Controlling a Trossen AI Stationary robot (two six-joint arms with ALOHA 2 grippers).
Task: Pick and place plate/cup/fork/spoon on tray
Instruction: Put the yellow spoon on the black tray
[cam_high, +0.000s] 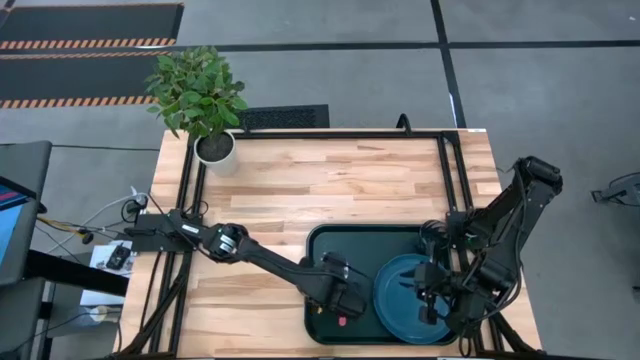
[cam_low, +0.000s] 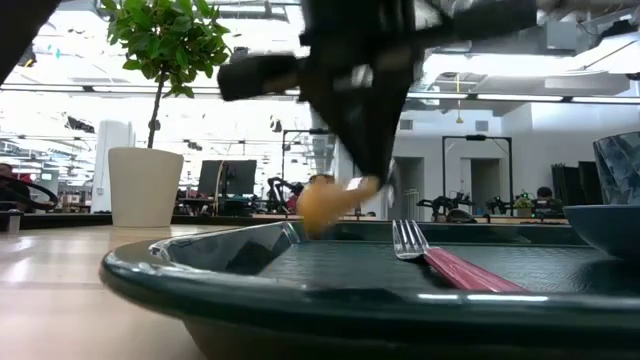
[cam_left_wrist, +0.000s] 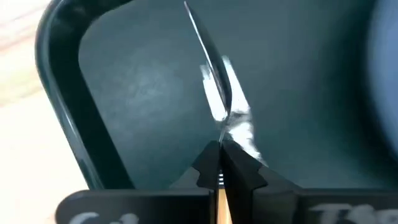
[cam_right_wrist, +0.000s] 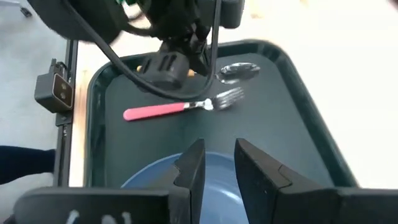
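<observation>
- The light butcher-block wooden worktop (cam_high: 330, 190) is framed by black rails and stands on a grey floor with dark seams; hazard-striped mats lie beyond its far-left corner
- A white plant pot (cam_high: 215, 150) with a leafy green plant stands at the far-left corner of the worktop
- The large dark green rectangular plastic tray (cam_high: 340, 240) lies at the near middle-right of the worktop
- The round dark teal-blue plate (cam_high: 405, 290) sits in the tray's right half, with the dark smoky cup (cam_low: 618, 165) showing above the plate's rim in the low view
- The fork with silver tines and a red handle (cam_right_wrist: 180, 109) lies flat on the tray floor, left of the plate
- The left pincer (cam_left_wrist: 221, 165) is pressed together on the orange-yellow handle of the silver-bowled spoon (cam_right_wrist: 238, 71), held over the tray's left part
- The right pincer (cam_right_wrist: 214, 162) hovers over the plate, fingers slightly spread, holding nothing
- Beyond the worktop is a bright open workshop with monitors, racks and seated people far off
</observation>
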